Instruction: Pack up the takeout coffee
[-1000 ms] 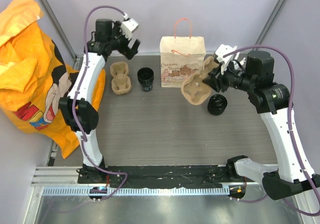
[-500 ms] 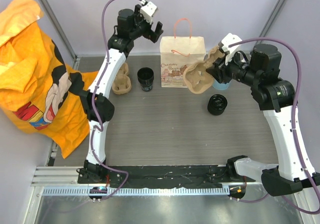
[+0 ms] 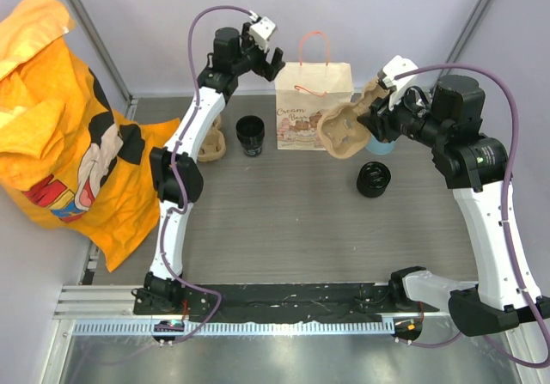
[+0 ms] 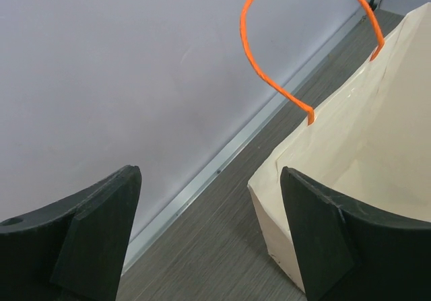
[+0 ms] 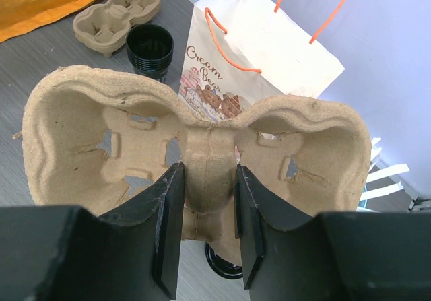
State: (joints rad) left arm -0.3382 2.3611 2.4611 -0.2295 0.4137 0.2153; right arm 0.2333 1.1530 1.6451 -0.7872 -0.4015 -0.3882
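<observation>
1. The left claw [image 4: 209,180] hangs released, with nothing between its jaws. The paper bag [image 4: 377,146] stands just to its right, mouth open, probably so the rim can be steadied.
2. The right claw [image 5: 207,193] is clenched on the centre ridge of the pulp carrier [image 5: 87,126], held raised with the bag just beyond it.
3. The takeout coffee [image 3: 373,179] sits lidded on the worktop [image 3: 284,221] below the right claw, not yet packed.
</observation>
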